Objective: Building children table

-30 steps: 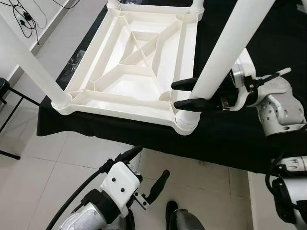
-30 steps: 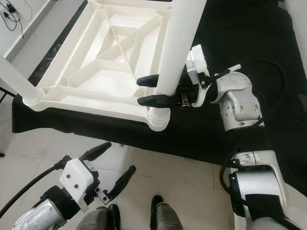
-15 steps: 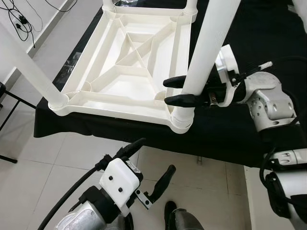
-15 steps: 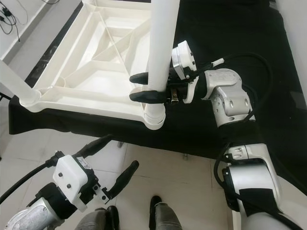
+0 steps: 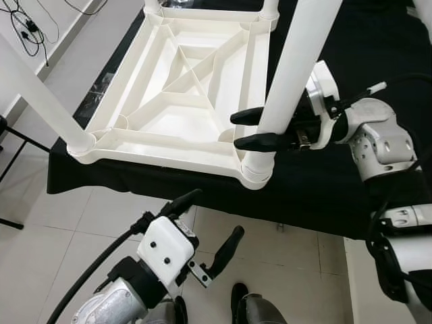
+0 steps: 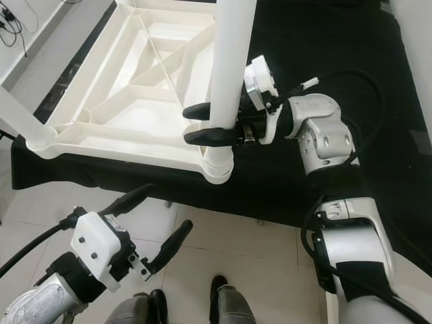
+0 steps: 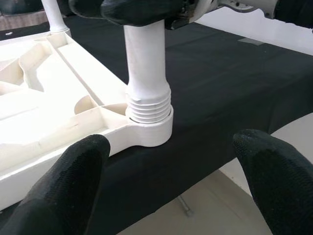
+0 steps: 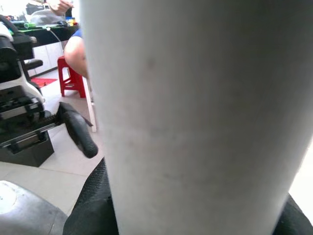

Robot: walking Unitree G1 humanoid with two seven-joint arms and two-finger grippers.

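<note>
Little has shifted in the last second beyond the head camera's own drift: the right gripper [image 5: 247, 129] keeps its two black fingers clamped around the near-right leg [image 5: 294, 62], low on the post and just above its socket.

The tabletop [image 5: 177, 101] lies upside down on a black cloth [image 5: 351, 196], its near edge along the cloth's front edge. Legs stand in all four corner sockets: the near-left leg [image 5: 34, 91] rises from its socket at the front left corner, and the bases of two more show at the far corners. Going by the left wrist view, the near-right leg is not fully home; several thread ridges [image 7: 147, 107] show above the socket collar [image 7: 151, 129]. My reading is that the build is close to done, with this last leg to be screwed down and the table then turned upright.

The left gripper [image 5: 206, 233] hangs in front of the cloth's front edge over the tiled floor [image 5: 40, 223], fingers spread wide and holding nothing. Cables [image 5: 27, 23] lie on the floor at the far left, well away. Beyond the gripped leg, the right wrist view shows a red stool [image 8: 71, 73] and part of a person [image 8: 76, 51]. Nothing stands close to the leg itself.
</note>
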